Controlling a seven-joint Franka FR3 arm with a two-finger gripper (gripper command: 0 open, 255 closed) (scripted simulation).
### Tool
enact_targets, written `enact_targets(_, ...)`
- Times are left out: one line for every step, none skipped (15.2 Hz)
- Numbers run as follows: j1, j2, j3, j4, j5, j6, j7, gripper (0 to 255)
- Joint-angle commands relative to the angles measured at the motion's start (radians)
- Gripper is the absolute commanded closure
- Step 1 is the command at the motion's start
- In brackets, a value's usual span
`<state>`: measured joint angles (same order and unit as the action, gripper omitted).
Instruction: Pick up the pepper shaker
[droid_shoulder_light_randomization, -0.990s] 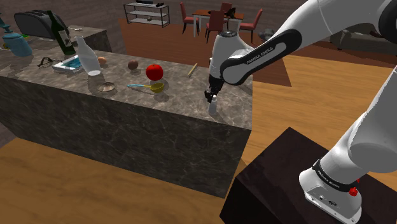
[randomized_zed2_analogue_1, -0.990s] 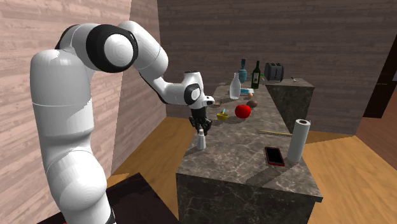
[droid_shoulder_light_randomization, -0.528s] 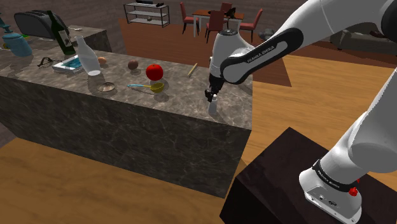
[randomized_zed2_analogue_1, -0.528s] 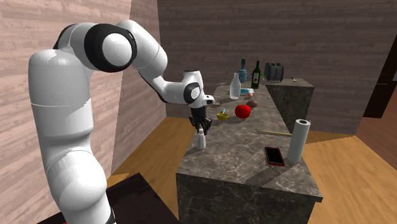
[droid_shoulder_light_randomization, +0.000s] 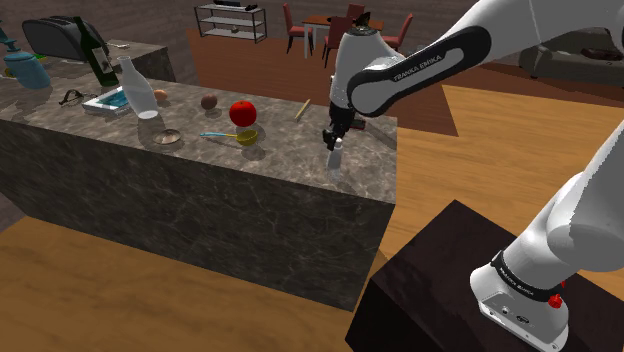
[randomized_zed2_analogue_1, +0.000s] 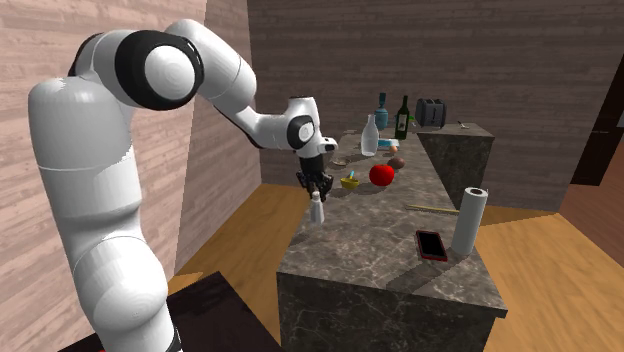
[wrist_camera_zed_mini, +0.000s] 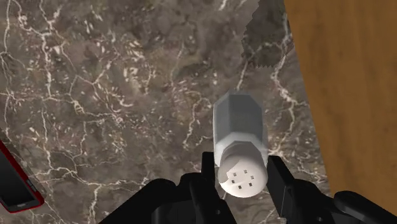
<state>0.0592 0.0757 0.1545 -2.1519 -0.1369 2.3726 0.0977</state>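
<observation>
The dark box stand (droid_shoulder_light_randomization: 440, 290) is seen nearest, at the shoulder view's lower right. The white arm (droid_shoulder_light_randomization: 420, 70) is stretched up from it and bent down over the close end of the stone counter (droid_shoulder_light_randomization: 200, 185).

The black gripper (droid_shoulder_light_randomization: 336, 142) is pointed straight down there. The pepper shaker (droid_shoulder_light_randomization: 336, 162) is pinched between its two fingers (wrist_camera_zed_mini: 208, 168), which are pressed on both sides just under the cap. The shaker is pale grey-white, with small holes in its round cap, and it is held upright. It is found over the counter's end, close to the edge by the wood floor, and it looks to be raised a little off the stone. A dark shadow patch (wrist_camera_zed_mini: 261, 35) is seen on the stone beyond it.

Further along, a red phone (randomized_zed2_analogue_1: 431, 244) is laid flat and a white paper roll (randomized_zed2_analogue_1: 467, 220) is stood just beside it. A thin stick (droid_shoulder_light_randomization: 301, 110) is laid past them. Then a yellow bowl (droid_shoulder_light_randomization: 246, 136) and a round red fruit (droid_shoulder_light_randomization: 242, 112) are seen close together. A white bottle (droid_shoulder_light_randomization: 135, 88), a green bottle (droid_shoulder_light_randomization: 100, 60) and a toaster (droid_shoulder_light_randomization: 55, 35) are placed at the far end.

Far behind, a table with red chairs (droid_shoulder_light_randomization: 345, 30) and a low shelf (droid_shoulder_light_randomization: 232, 20) are seen.
</observation>
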Motion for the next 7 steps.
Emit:
enact_targets(-0.001,-0.018,0.000,0.011,0.008,-0.028,-0.008,255)
enact_targets(-0.001,-0.024,0.001,0.017,0.011,-0.041,-0.011,255)
enact_targets(-0.001,-0.031,0.001,0.024,0.014,-0.054,-0.014,255)
enact_targets(-0.001,-0.037,0.001,0.031,0.016,-0.066,-0.016,255)
enact_targets(-0.001,-0.043,0.001,0.038,0.019,-0.079,-0.019,255)
enact_targets(-0.001,-0.044,0.001,0.038,0.019,-0.081,-0.019,255)
enact_targets(-0.001,-0.044,0.001,0.039,0.019,-0.081,-0.019,255)
